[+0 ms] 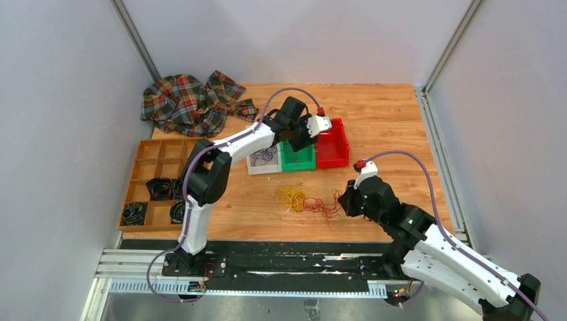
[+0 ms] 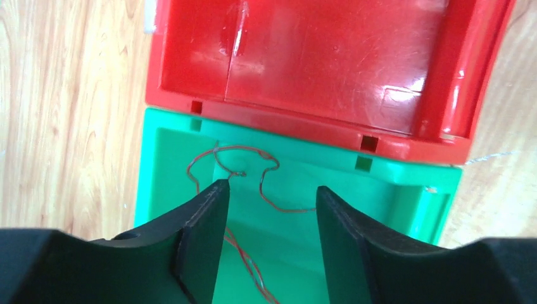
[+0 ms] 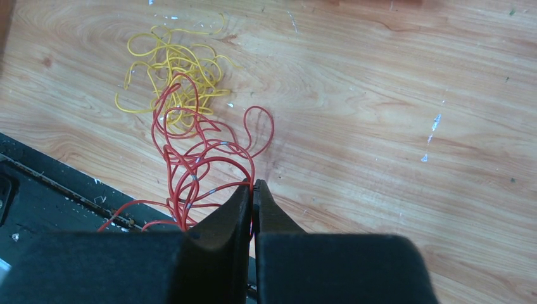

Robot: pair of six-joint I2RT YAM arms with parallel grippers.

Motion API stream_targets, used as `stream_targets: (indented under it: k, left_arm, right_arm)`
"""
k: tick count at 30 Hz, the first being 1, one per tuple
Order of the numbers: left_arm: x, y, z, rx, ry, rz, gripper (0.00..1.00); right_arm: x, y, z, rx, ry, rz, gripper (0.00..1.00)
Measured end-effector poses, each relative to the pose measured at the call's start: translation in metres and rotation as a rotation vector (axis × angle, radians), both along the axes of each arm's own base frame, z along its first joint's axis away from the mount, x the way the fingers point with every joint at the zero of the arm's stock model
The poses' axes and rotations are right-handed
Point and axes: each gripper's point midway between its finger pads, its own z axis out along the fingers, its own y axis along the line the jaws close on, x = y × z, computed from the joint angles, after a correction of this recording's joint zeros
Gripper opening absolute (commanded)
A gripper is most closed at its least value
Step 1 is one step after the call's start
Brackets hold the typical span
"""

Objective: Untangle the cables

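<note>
two thin loopy bunches, red wires (image 3: 190,164) and yellow wires (image 3: 171,69), touch on the wooden table (image 3: 380,95). my right gripper (image 3: 253,187) pinches a red strand; my left gripper (image 2: 272,190) gapes over a red-brown wire (image 2: 253,151) in the green plastic bin (image 2: 152,164). i think they're light and floppy, so grab an end

Top view looks bright and evenly lit from overhead to me, with only soft, short shadows under the arms on the tabletop (image 1: 388,120). Left wrist view has white glare streaks on the red bin (image 2: 316,57), and my left claw (image 2: 272,188) is blurred, out of focus up close. Right wrist view is sharp on the wood grain, with the right claw (image 3: 254,185) a dark, featureless mass at the bottom.
</note>
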Motion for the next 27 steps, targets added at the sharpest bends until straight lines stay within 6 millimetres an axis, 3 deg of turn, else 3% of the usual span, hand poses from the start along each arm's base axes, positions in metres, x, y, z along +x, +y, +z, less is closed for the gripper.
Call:
stream_targets:
  k: [2,7,14,18,25,27]
  left_arm:
    - [-0.005,0.003,0.010,-0.009,0.018,-0.004,0.74]
    - [-0.015,0.005,0.047,-0.041,0.036,-0.026,0.87]
    - [-0.049,0.001,0.093,-0.115,0.103,-0.115,0.92]
    - [-0.092,0.000,0.111,-0.182,0.213,-0.214,0.92]
    - [-0.182,0.005,0.129,-0.267,0.393,-0.394,0.84]
    - [-0.199,0.000,0.132,-0.275,0.420,-0.432,0.83]
  right_arm:
    - [0.001,0.001,0.002,0.003,-0.003,-0.001,0.01]
    - [0.003,0.002,0.008,0.007,-0.011,0.001,0.01]
    - [0.006,0.004,0.020,0.019,-0.038,0.006,0.01]
    - [0.011,0.003,0.031,0.022,-0.064,0.001,0.00]
    - [0.019,0.006,0.046,0.041,-0.098,-0.005,0.01]
    - [0.022,0.009,0.050,0.057,-0.104,-0.009,0.01]
